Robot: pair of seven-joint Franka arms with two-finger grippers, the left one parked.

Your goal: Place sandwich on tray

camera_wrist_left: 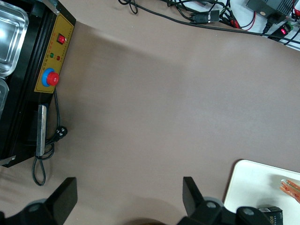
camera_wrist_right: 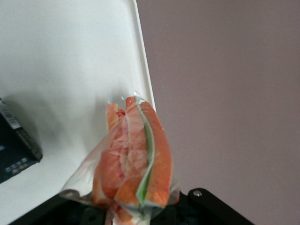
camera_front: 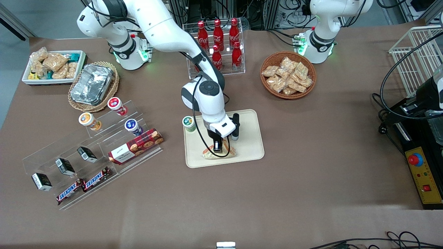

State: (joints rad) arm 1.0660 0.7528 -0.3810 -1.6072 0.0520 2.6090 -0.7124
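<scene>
The sandwich (camera_wrist_right: 136, 154), a wedge in clear wrap with orange, pale and green layers, sits between my right gripper's jaws (camera_wrist_right: 136, 208). In the front view the gripper (camera_front: 218, 149) is low over the cream tray (camera_front: 249, 138), at the part nearest the front camera. The sandwich (camera_front: 229, 151) rests on or just above the tray under it. The gripper is shut on the sandwich. The wrist view shows the sandwich's tip at the tray's rim (camera_wrist_right: 143, 70). The left wrist view shows a tray corner (camera_wrist_left: 258, 187) and a bit of the sandwich (camera_wrist_left: 290, 189).
A green-lidded cup (camera_front: 189, 123) stands at the tray's corner. A small black box (camera_wrist_right: 14, 145) lies on the tray beside the sandwich. An acrylic shelf of snacks (camera_front: 90, 155), a cola bottle rack (camera_front: 218, 45) and a basket of snack packets (camera_front: 288, 74) stand around.
</scene>
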